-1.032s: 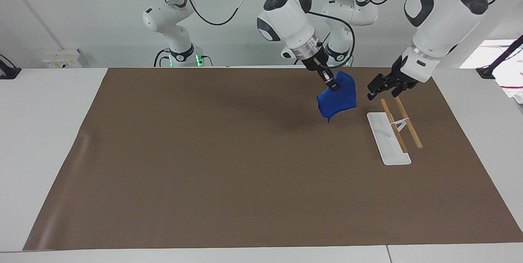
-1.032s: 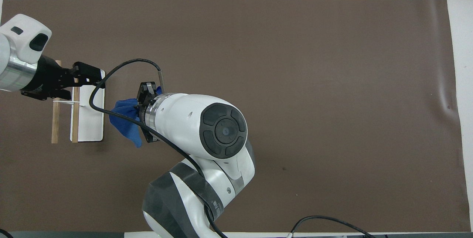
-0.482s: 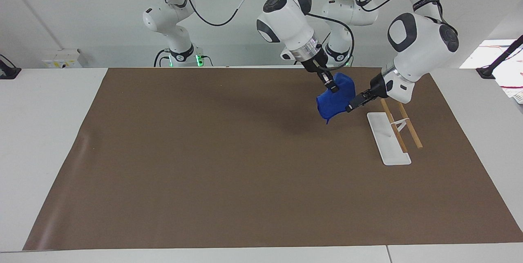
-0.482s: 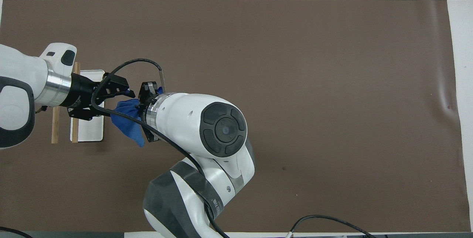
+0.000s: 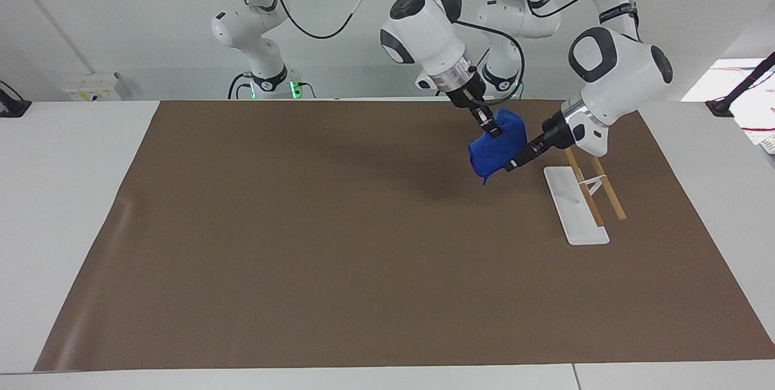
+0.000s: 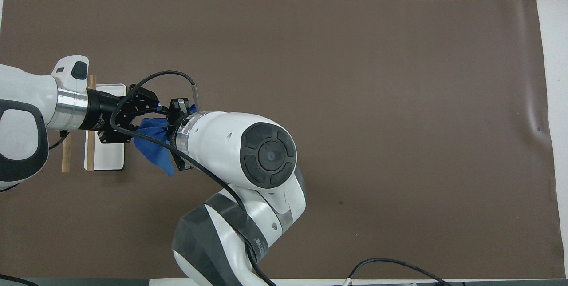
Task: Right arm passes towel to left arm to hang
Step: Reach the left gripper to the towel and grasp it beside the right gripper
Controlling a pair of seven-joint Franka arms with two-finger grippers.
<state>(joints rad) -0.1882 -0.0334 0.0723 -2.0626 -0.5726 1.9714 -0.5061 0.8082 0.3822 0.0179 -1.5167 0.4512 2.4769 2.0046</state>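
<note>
My right gripper (image 5: 491, 129) reaches across toward the left arm's end of the table. It is shut on the upper part of the blue towel (image 5: 495, 154), which hangs bunched in the air beside the rack. In the overhead view the towel (image 6: 153, 146) shows beside the right wrist, and the right gripper (image 6: 179, 106) is mostly hidden by its own arm. My left gripper (image 5: 513, 165) comes in from over the rack, open, with its fingers on either side of the towel's edge (image 6: 148, 124). The loop string does not show.
A small rack with a white base (image 5: 574, 211) and two wooden bars (image 5: 607, 192) stands on the brown mat (image 5: 339, 244) toward the left arm's end. In the overhead view the rack (image 6: 106, 159) lies partly under the left wrist.
My left gripper has swung from above the rack across to the towel and pushed its fingers onto the towel's edge. The right gripper and the towel have stayed nearly still.
</note>
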